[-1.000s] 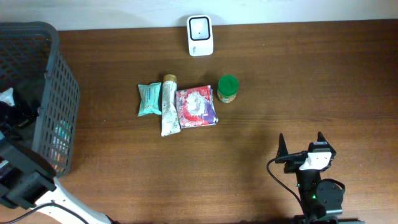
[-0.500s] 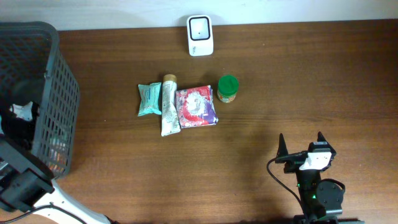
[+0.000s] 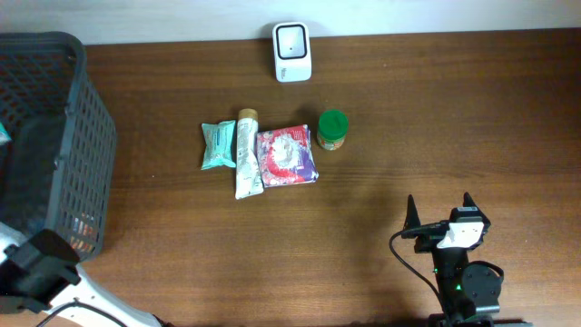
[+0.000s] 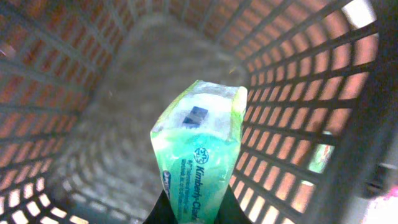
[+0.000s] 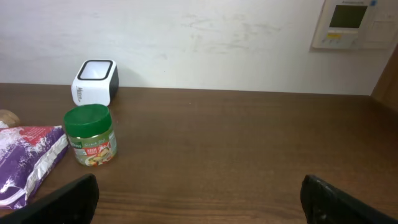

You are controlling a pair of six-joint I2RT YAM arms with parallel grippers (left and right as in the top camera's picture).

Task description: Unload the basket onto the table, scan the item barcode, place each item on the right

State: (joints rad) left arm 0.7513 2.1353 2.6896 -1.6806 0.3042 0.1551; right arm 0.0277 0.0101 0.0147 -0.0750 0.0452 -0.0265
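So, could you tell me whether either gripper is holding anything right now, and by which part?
The left gripper grips a green tissue pack by one short end, inside the basket. The right gripper is open and empty.

Overhead looks straight down on the desk (image 3: 454,109). Left wrist is close inside the basket (image 4: 298,93). Right wrist, low, faces the back edge, sharing overhead's scanner (image 5: 95,82).
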